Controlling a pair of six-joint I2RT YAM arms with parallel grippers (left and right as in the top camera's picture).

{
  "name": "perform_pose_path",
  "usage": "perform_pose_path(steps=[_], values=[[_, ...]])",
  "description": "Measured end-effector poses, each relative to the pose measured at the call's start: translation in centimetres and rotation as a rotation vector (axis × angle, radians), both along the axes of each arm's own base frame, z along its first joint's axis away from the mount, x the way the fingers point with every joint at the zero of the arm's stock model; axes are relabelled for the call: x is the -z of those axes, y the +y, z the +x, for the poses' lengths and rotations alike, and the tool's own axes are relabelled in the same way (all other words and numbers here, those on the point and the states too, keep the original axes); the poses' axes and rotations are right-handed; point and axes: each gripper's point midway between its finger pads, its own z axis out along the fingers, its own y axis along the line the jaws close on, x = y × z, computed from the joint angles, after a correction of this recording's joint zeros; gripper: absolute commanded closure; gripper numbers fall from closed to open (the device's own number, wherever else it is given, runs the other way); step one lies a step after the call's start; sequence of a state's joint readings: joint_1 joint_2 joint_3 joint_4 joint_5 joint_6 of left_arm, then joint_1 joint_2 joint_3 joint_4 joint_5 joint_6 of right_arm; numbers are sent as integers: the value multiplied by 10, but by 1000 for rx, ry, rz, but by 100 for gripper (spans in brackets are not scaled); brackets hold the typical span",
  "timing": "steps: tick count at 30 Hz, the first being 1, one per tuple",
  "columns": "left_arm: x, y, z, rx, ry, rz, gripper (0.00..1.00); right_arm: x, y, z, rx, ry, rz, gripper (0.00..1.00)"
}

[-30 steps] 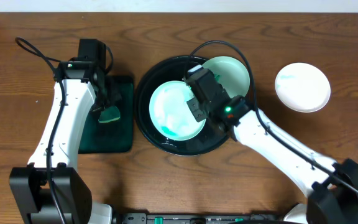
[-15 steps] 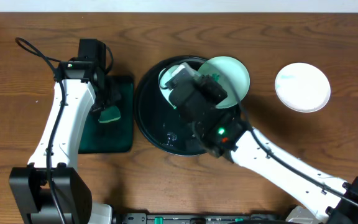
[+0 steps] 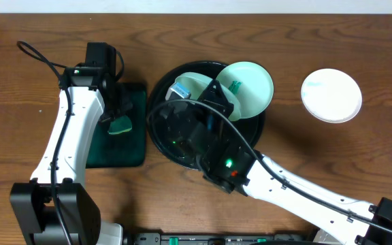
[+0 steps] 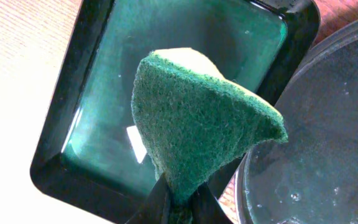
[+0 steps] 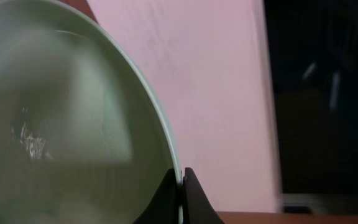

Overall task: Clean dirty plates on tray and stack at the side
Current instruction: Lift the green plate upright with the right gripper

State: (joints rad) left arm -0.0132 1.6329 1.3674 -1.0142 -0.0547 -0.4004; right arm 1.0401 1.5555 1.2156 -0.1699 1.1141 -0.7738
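Lifted plate point(image 5: 73, 124) now tilts, rim pinched in right hand point(image 5: 180, 186).

The brown wood-grain surface point(image 3: 250, 41) looks matt. The large round black tray point(image 4: 328, 137) is glossy, the green scouring pad point(image 4: 197, 124) rough and fibrous, the pale turquoise plate point(image 5: 61, 124) smooth with a soft sheen.

Tbl point(image 3: 5, 102): blk tray point(image 3: 172, 151), grn tray point(image 3: 118, 151), plate point(image 3: 331, 95)

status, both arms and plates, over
Left pincer shut on green sponge over rectangular tray. Right pincer shut on turquoise plate above black tray. Second turquoise plate, smeared, at tray's far edge; white plate on table.
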Motion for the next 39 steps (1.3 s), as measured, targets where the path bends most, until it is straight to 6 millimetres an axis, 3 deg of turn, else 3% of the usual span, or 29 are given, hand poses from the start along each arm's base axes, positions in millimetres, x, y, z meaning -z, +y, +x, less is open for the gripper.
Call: perform_pose_path(steps=[14, 26, 39], values=[[0, 0, 0, 0, 0, 0, 93, -20, -8, -7, 72, -70, -107, 99], [0, 0, -1, 0, 5, 0, 93, -42, -14, -10, 154, -159, 4, 99], [1, 0, -4, 0, 15, 0, 93, -47, -6, -18, 183, -199, 45, 99]])
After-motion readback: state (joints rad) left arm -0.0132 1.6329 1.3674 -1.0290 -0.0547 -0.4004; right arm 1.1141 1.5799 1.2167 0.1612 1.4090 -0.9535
